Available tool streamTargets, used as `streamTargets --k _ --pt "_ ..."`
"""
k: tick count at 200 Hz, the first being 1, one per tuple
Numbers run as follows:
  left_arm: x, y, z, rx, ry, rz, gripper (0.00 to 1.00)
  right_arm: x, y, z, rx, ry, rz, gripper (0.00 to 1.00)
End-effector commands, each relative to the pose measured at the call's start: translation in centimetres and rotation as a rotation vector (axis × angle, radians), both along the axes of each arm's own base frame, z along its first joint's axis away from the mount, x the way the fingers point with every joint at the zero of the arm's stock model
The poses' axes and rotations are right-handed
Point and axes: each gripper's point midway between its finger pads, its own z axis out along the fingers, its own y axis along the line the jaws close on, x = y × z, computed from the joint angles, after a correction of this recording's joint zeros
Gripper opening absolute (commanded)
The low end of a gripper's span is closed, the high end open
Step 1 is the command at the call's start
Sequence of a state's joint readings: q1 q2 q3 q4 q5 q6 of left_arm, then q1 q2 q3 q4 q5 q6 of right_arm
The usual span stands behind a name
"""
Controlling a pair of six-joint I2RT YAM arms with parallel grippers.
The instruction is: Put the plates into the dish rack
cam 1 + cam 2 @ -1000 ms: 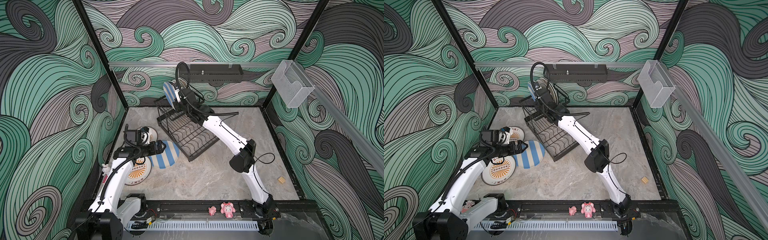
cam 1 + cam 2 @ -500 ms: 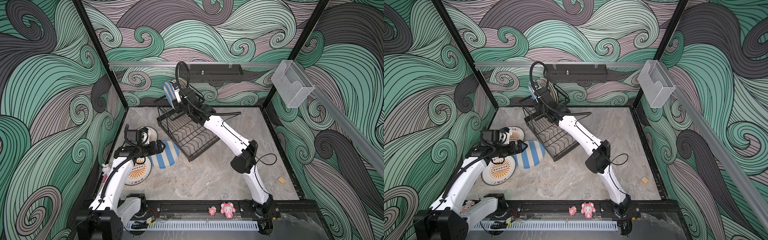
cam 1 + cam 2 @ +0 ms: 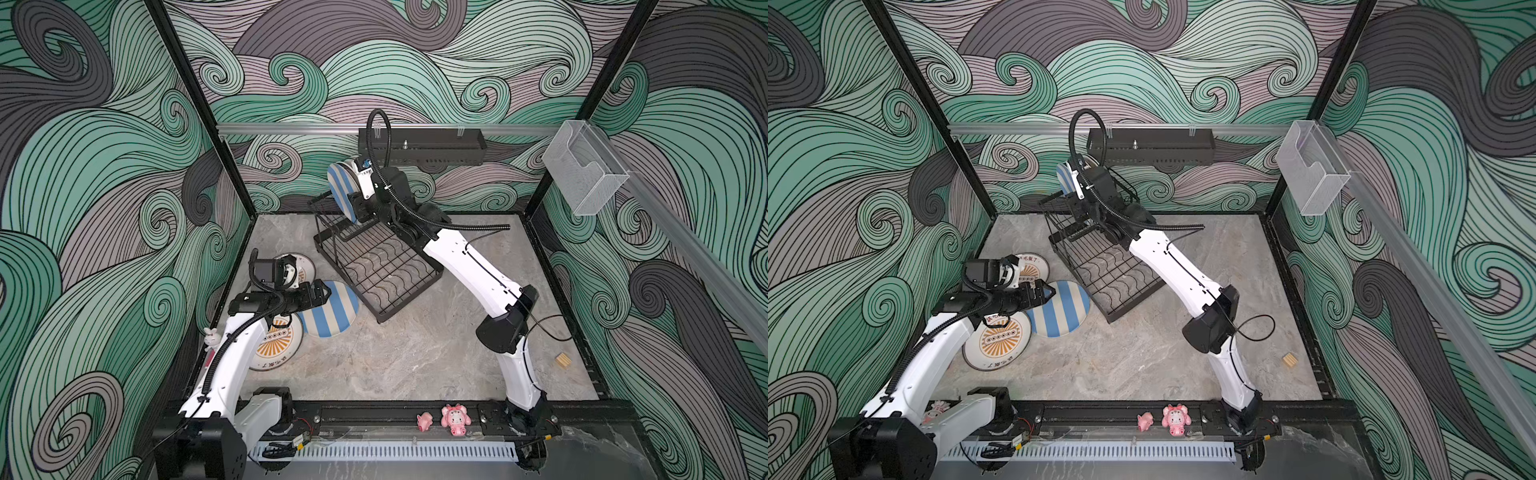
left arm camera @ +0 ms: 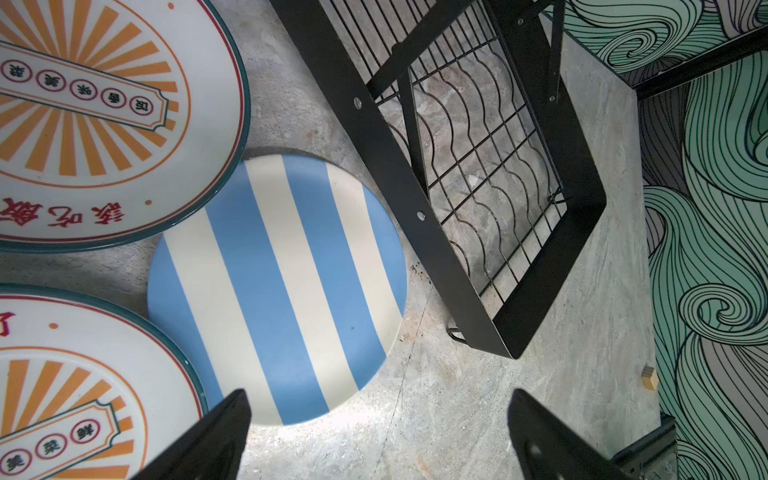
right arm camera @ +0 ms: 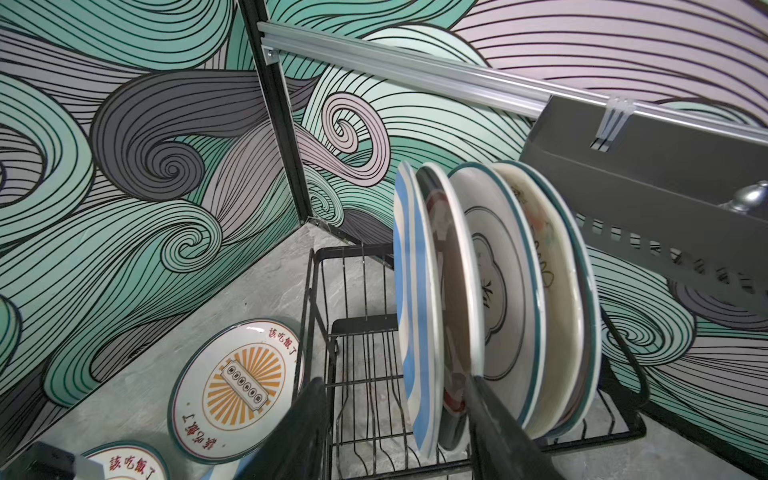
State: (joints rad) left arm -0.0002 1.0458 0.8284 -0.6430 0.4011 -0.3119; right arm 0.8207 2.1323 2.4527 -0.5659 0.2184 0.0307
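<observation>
Nearby, front rail: two pink toys sat side by side, a small pig (image 3: 424, 421) and a larger pig (image 3: 456, 419). One white bunny (image 3: 211, 336) stood at the counter's left edge.
Left hand: the left hand (image 4: 379, 392) was spread wide and held nothing, hanging over the near rim of the striped plate (image 3: 334, 320).
Plates lying flat: three lay at the left of the counter (image 3: 415, 365), namely the striped plate, a near sunburst plate (image 3: 277, 349) and a far sunburst plate (image 3: 306, 272). The striped rim met both sunburst plates and lay just beside the rack's frame.
Open room: bare counter ran from the rack to the right wall, with one wooden block (image 3: 562, 360) near that edge.
Dish rack: one dish rack (image 3: 386, 270) stood angled at the back left.
Plates standing: at least four stood on edge in the upper basket, a racked striped plate (image 5: 409, 291), a dark-rimmed plate (image 5: 451, 257), a black-ringed plate (image 5: 498, 270) and a cream plate (image 5: 552, 266). Whether a fifth stood behind them could not be told.
Right hand: the right hand (image 5: 395, 380) was spread, its fingers straddling the lower edges of the racked striped plate and the dark-rimmed plate, with a clear gap on one side and nothing pinched.
Back wall: one black wall shelf (image 3: 419, 145) hung close above the standing plates, and one clear bin (image 3: 582, 174) hung to the right.
</observation>
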Motion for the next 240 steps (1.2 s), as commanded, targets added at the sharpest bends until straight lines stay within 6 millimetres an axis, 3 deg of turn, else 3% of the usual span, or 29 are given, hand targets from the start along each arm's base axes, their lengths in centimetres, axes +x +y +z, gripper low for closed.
streamTargets --k 1,39,67,94,112,118,143,189,218,240 --pt "0.0 0.0 -0.2 -0.020 0.023 0.010 0.99 -1.3 -0.1 0.8 0.025 0.038 0.042 0.54" --pt "0.6 0.0 -0.1 -0.031 0.032 0.023 0.99 -3.3 -1.2 3.2 0.067 0.064 0.109 0.58" --pt "1.0 0.1 0.0 -0.028 0.041 0.033 0.99 -5.4 -3.6 5.3 0.122 0.097 0.159 0.62" --pt "1.0 0.4 -0.5 -0.014 0.076 0.050 0.98 -8.4 -6.3 4.4 0.087 0.135 0.195 0.65" --pt "0.9 0.7 -0.9 -0.005 0.099 0.062 0.99 -10.0 -8.1 0.7 0.026 0.201 0.184 0.70" --pt "0.9 0.7 -1.0 -0.006 0.106 0.064 0.99 -10.7 -9.2 0.4 0.021 0.207 0.162 0.72" --pt "0.5 0.8 -1.5 -0.006 0.127 0.084 0.99 -12.4 -13.7 -6.3 -0.018 0.317 0.027 0.79" --pt "0.0 1.2 -2.9 0.009 0.137 0.113 0.99 -14.0 -20.8 -17.5 0.103 0.550 -0.237 0.81" --pt "-0.2 1.1 -3.1 -0.007 0.143 0.122 0.99 -13.8 -22.8 -22.1 0.199 0.625 -0.362 0.83" --pt "-0.4 1.1 -3.5 -0.011 0.144 0.130 0.99 -12.4 -22.8 -23.3 0.285 0.622 -0.390 0.86"
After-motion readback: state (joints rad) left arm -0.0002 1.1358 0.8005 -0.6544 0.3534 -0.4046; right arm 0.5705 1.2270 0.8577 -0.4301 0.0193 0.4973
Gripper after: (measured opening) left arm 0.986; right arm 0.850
